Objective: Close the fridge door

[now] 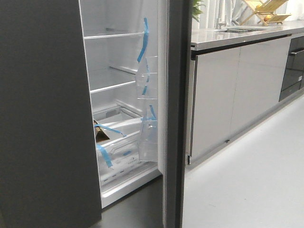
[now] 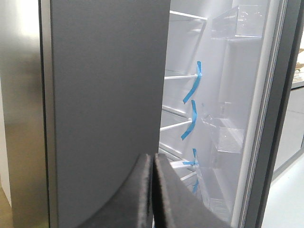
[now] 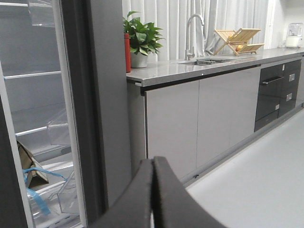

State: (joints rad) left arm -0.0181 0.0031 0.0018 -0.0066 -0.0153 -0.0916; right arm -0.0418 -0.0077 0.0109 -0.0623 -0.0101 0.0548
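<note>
One fridge door hanging open, one plain dark panel left of it, three clear door bins, one potted plant, one tap, one wooden dish rack.

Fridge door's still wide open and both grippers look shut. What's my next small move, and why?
Probably bring the right gripper to the outer face of the fridge door. The door stands edge-on to the front camera, bins facing the shelves, and neither the right nor the left gripper touches it yet.

The front camera faces the open fridge door close up. Both wrist cameras look past it from either side; the right shares the counter.
</note>
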